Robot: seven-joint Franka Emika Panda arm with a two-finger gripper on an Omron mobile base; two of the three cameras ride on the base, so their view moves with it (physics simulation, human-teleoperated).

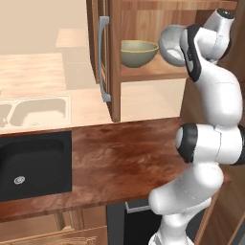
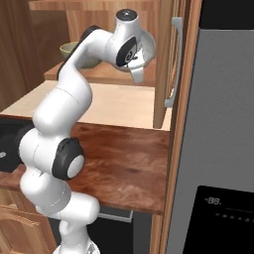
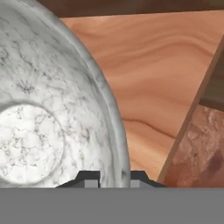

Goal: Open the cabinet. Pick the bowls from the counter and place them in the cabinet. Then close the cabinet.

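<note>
The cabinet [image 1: 115, 62] stands open, both doors swung out. The olive-yellow bowl [image 1: 138, 51] sits upright on its wooden shelf [image 1: 150, 72], and it peeks out behind my arm in the right base view [image 2: 72, 51]. The white-grey marbled bowl [image 1: 171, 45] hangs tilted on its side just right of the olive one, above the shelf. My gripper [image 3: 114, 177] is shut on the rim of this bowl [image 3: 48, 113], with a fingertip on either side of the wall. The counter [image 1: 119, 153] lies below.
The left door's grey bar handle [image 1: 103, 57] juts toward me, and the right door [image 2: 166, 64] stands open beside a grey fridge [image 2: 223, 124]. A black sink [image 1: 33, 165] is set in the counter at the left. A paler countertop with a beige sink [image 1: 38, 110] lies beyond.
</note>
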